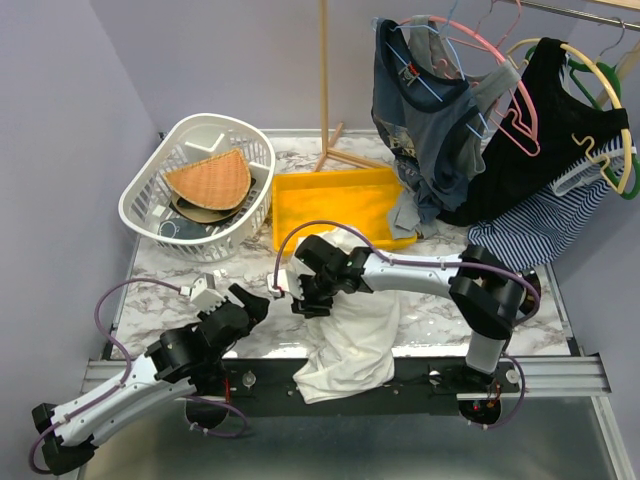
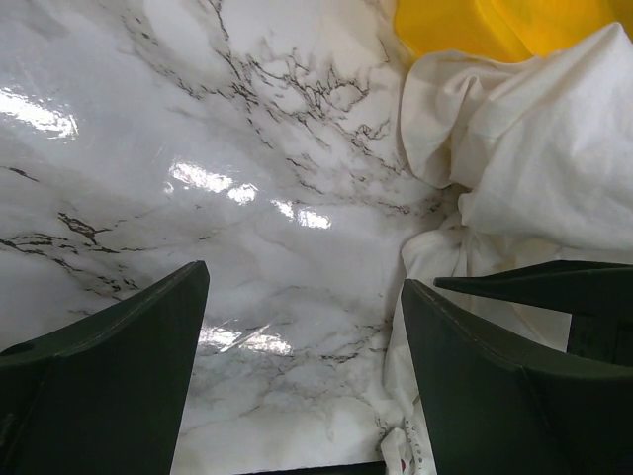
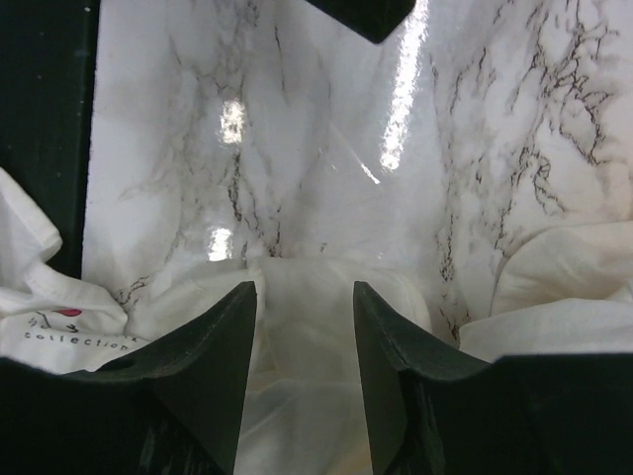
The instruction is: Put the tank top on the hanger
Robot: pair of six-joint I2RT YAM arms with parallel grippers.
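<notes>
The off-white tank top (image 1: 352, 335) lies crumpled at the table's near middle, its lower part hanging over the front edge. It also shows in the left wrist view (image 2: 534, 148) and the right wrist view (image 3: 297, 327). My right gripper (image 1: 303, 300) is low over its left edge. Its fingers (image 3: 305, 287) are partly apart, with a fold of the fabric between them. My left gripper (image 1: 262, 298) is open and empty just left of the cloth, over bare marble (image 2: 305, 282). A thin pink wire hanger (image 1: 508, 22) seems to hang on the rail at the top right.
A yellow tray (image 1: 300, 200) sits behind the tank top. A white laundry basket (image 1: 150, 190) stands at the back left. A wooden stand (image 1: 325, 100) rises behind the tray. Blue-grey, black and striped clothes on thicker pink and yellow hangers (image 1: 520, 130) crowd the back right.
</notes>
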